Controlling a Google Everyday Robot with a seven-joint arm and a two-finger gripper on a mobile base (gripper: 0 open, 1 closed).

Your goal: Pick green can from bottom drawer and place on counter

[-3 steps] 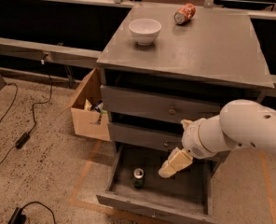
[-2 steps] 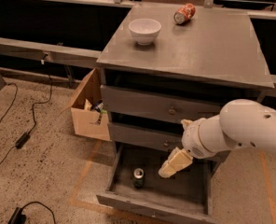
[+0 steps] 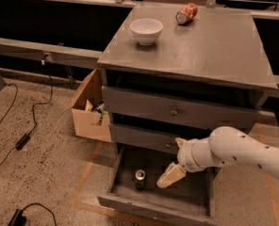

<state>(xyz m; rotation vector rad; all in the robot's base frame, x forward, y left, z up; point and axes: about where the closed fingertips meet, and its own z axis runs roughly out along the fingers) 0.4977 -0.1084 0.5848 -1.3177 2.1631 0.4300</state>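
Note:
The green can (image 3: 139, 178) stands upright in the open bottom drawer (image 3: 154, 204), towards its left side, silver top facing up. My gripper (image 3: 171, 175) hangs over the drawer's middle, just right of the can and apart from it. It holds nothing that I can see. The white arm (image 3: 238, 149) reaches in from the right, in front of the middle drawer. The counter (image 3: 210, 51) is the cabinet's flat grey top.
A white bowl (image 3: 146, 30) and an orange-red can (image 3: 185, 13) lying on its side rest on the counter. A cardboard box (image 3: 88, 112) sits on the floor left of the cabinet. Cables (image 3: 21, 140) run across the floor at left.
The arm and gripper have moved down and slightly left, closer to the drawer and the can. The can has not moved.

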